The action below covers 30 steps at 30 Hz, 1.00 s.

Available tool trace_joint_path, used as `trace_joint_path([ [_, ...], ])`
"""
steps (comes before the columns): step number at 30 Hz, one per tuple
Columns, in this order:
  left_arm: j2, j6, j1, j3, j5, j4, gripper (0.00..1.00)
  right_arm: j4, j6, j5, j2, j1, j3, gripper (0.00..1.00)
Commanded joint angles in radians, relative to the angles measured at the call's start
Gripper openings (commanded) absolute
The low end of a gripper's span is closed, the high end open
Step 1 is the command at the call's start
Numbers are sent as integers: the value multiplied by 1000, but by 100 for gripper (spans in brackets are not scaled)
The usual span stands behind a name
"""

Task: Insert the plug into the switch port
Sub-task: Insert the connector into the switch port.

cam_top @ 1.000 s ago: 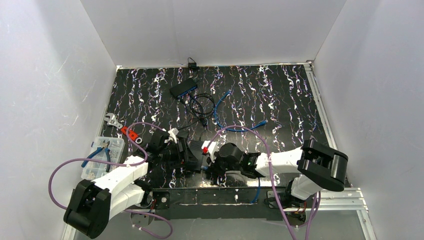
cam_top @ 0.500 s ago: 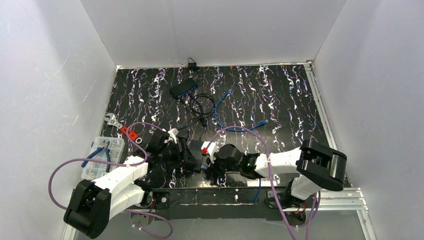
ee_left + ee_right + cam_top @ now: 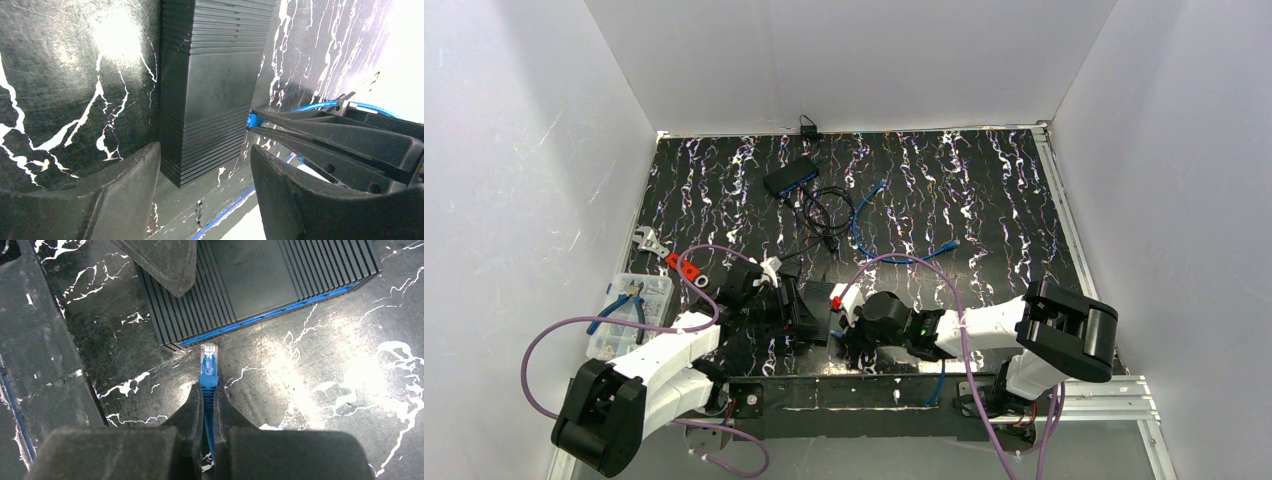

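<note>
The switch [image 3: 260,285] is a black ribbed box with a blue port face, lying flat on the marbled mat; it also shows in the top view [image 3: 819,298] and the left wrist view [image 3: 210,100]. My right gripper [image 3: 208,390] is shut on the boot of the blue plug [image 3: 208,357]. The plug's clear tip points at the blue face near the switch's end, just short of it. My left gripper [image 3: 205,185] is open and straddles the switch's near end. One left finger [image 3: 160,260] lies over the switch in the right wrist view. The plug [image 3: 251,120] sits beside the switch's side.
A second switch [image 3: 789,176] with black and blue cables [image 3: 864,215] lies at the back of the mat. A clear parts box [image 3: 629,310] with pliers stands at the left edge. A red piece [image 3: 686,268] lies near it. A black rail [image 3: 854,390] runs along the front edge.
My right gripper has shifted slightly to the right, away from the switch, with the plug, so more of the switch shows between the two grippers. The left arm has barely moved.
</note>
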Motion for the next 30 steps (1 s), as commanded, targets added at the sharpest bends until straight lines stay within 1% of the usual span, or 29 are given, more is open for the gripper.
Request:
trace_joint_path([
  [1, 7, 6, 1, -6, 23, -6, 64, 75, 11, 1, -23, 15, 1, 1],
  [11, 15, 6, 1, -5, 30, 2, 63, 87, 4, 7, -38, 28, -11, 1],
  [19, 14, 6, 2, -7, 34, 1, 63, 89, -3, -4, -19, 36, -2, 1],
  [26, 24, 9, 2, -8, 41, 3, 58, 111, -36, 1, -12, 44, -3, 1],
  [30, 34, 10, 3, -11, 47, 8, 56, 169, -66, 8, -6, 44, -21, 1],
])
